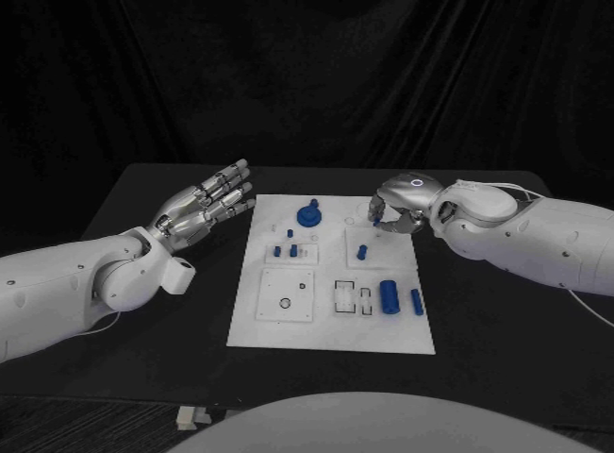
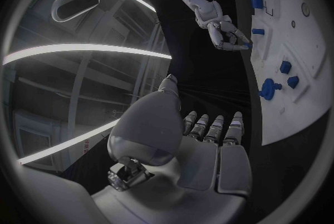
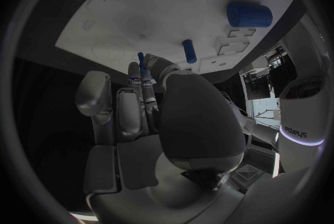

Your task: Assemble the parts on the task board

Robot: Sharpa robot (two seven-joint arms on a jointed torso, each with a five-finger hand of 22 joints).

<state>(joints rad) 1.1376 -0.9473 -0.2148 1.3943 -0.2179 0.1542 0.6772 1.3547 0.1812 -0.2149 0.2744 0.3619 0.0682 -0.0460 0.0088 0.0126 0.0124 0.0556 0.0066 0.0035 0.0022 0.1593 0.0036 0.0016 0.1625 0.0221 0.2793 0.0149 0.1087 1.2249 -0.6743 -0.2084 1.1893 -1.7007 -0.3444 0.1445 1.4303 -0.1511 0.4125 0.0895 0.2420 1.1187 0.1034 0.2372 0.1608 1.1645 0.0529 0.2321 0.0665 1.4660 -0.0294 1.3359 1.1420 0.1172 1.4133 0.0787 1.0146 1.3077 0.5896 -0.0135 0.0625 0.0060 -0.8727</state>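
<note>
Right hand (image 1: 395, 211) pinched a small blue peg (image 3: 141, 62) over the board's (image 1: 330, 321) far right corner | left hand (image 1: 205, 205) empty, fingers straight, off the board's far left corner | peg judged light, stiff, smooth; best gripped mid-shaft

My left robot hand (image 1: 207, 202) hovers flat with its fingers straight and spread, holding nothing, the arm reaching in from my left. My right robot hand (image 1: 395, 209) points down, fingers curled, pinching a small blue part (image 3: 141, 60).
</note>
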